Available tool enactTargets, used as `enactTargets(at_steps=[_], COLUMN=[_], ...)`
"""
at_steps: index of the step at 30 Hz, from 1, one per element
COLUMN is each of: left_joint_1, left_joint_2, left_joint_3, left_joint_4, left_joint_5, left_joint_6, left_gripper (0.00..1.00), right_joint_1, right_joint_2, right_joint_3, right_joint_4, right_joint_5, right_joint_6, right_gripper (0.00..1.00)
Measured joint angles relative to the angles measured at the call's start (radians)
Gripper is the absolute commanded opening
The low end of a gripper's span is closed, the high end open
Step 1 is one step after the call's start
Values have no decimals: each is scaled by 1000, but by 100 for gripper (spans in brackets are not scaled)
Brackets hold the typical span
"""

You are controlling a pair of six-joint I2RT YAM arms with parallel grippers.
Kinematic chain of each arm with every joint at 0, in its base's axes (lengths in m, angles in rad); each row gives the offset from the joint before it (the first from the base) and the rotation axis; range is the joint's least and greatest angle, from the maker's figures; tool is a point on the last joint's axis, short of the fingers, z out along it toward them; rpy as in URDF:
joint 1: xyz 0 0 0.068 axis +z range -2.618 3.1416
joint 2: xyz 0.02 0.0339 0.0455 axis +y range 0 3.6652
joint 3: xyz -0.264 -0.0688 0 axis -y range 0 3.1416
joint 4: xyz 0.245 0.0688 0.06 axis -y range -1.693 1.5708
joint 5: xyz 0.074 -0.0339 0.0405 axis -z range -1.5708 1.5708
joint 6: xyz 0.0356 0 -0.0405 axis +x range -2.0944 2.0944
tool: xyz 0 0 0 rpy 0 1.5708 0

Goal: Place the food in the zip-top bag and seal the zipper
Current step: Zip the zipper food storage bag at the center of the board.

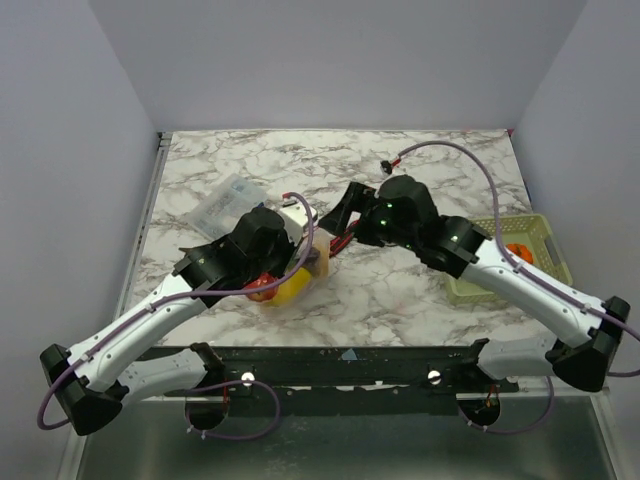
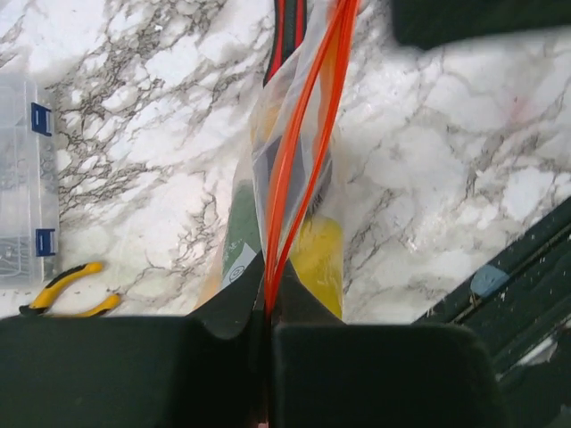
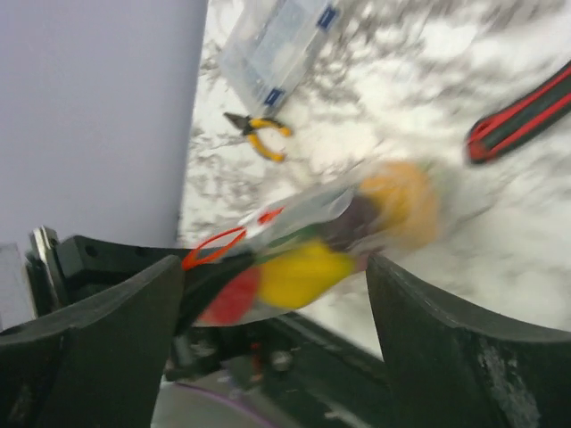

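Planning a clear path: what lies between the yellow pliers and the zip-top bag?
Bare table separates pliers and bag, shown in the left wrist view.

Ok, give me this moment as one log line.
left hand: shut on zipper | right hand: open, near zip-top bag | food: inside bag | seal: unfinished, strips apart beyond pinch

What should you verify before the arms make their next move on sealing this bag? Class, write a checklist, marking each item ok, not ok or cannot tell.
1. Left gripper shut on the zipper: ok.
2. Right gripper open: ok.
3. Food inside the zip-top bag: ok.
4. Zipper sealed along its whole width: not ok, tracks stand apart.
5. All food bagged: cannot tell; an orange thing lies in the basket.
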Motion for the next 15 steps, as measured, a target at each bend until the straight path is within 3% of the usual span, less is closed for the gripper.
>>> enactTargets(at_steps=[5, 8, 12, 15], left_joint_1=[14, 19, 21, 21], left_joint_2=[47, 67, 58, 142], left_joint_3=[89, 164, 164, 118], left_joint_4=[-130, -217, -188, -147], left_joint_5=[89, 153, 213, 256], left_joint_6=[62, 68, 56, 45], left_gripper=[0, 0, 0, 0], right_joint_1=[-88, -147, -312, -344], right_joint_2=[-181, -265, -299, -267], right_joint_3=[-63, -100, -206, -287], right_joint_4=[10, 45, 156, 235], right_joint_5=[-103, -224, -386, -470], right_joint_6=[-500, -696, -807, -816], right_gripper=[94, 94, 93, 92])
